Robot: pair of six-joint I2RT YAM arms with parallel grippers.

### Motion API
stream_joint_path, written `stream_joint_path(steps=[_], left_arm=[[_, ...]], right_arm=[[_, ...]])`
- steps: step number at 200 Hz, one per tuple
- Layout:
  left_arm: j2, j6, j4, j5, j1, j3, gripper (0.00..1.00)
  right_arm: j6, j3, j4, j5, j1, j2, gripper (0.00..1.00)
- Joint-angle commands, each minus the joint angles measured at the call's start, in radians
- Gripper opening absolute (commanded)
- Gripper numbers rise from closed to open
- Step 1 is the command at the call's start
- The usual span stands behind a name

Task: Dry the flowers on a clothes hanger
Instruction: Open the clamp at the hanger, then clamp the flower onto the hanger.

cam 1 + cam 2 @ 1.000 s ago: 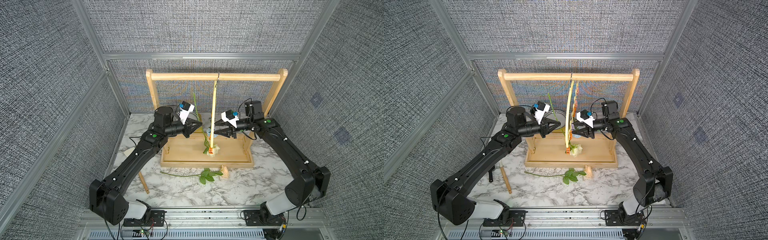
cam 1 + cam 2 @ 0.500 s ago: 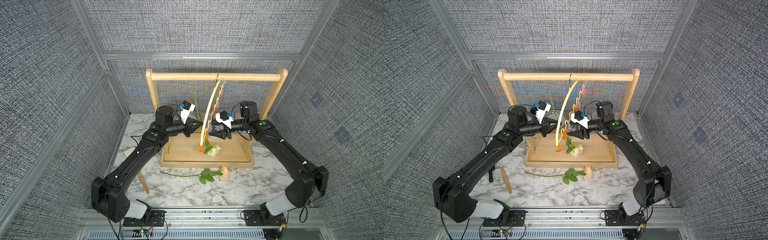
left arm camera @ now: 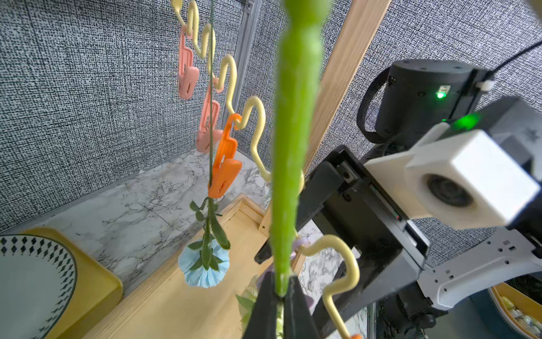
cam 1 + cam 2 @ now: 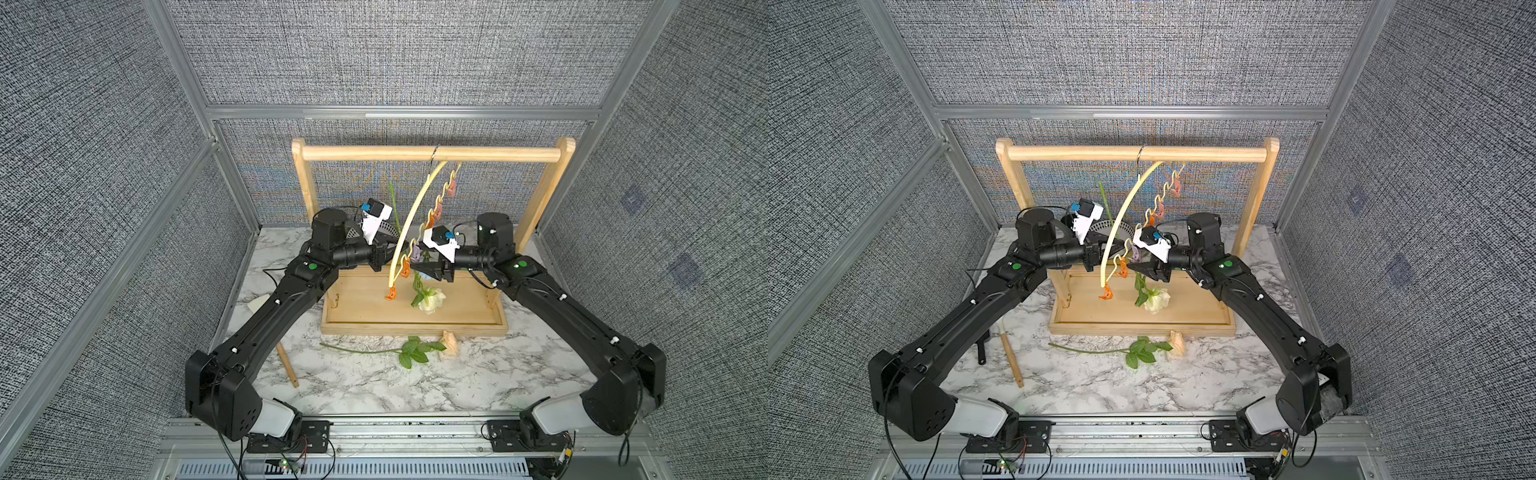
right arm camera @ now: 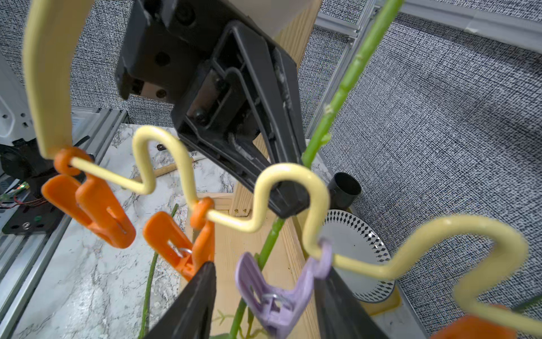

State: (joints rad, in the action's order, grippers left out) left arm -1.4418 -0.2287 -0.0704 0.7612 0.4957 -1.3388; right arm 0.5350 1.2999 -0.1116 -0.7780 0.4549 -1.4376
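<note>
With my left jaws clamped on a stem (image 3: 289, 146) beside the hanger (image 5: 289, 172) and my right jaws apart around its lilac clip (image 5: 278, 299), I judged squeezing it open came next.

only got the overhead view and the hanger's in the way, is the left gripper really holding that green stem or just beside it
observer: it's holding it. the left wrist view shows the left gripper shut on the green stem, which runs up from between its closed jaws.
operator: ok and the other arm, has it squeezed anything yet
observer: no. in the right wrist view the right gripper is open, with the lilac clip between its jaws. a gap shows on one side of the clip, and i can't tell whether the other jaw touches it.
</note>
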Motion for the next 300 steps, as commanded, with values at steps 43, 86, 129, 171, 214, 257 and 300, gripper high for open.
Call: stream_joint_path(steps=[43,86,129,171,214,257,300], left_arm=[[0.004,0.005,0.014,0.013,0.0,-0.011,0.02],[0.005,0.011,0.007,0.013,0.0,-0.014,0.02],[0.014,0.036,-0.013,-0.003,0.0,-0.014,0.02],[0.041,0.097,-0.049,-0.09,0.0,0.005,0.02],[0.017,0.09,-0.02,-0.102,0.0,0.018,0.02],[-0.003,0.02,0.057,-0.068,0.0,0.034,0.02],[-0.002,-0.024,0.119,-0.053,0.0,0.073,0.02]], right_arm=[[-0.101,-0.102,0.225,0.193,0.031,0.06,0.53],[-0.062,-0.063,0.159,0.122,0.033,0.044,0.38],[-0.052,-0.041,0.135,0.108,0.032,0.032,0.28],[-0.062,-0.04,0.125,0.101,0.031,0.035,0.26],[-0.092,-0.049,0.15,0.075,0.031,0.037,0.26],[-0.127,-0.089,0.23,0.032,0.032,0.049,0.26],[-0.163,-0.1,0.272,0.018,0.031,0.041,0.25]])
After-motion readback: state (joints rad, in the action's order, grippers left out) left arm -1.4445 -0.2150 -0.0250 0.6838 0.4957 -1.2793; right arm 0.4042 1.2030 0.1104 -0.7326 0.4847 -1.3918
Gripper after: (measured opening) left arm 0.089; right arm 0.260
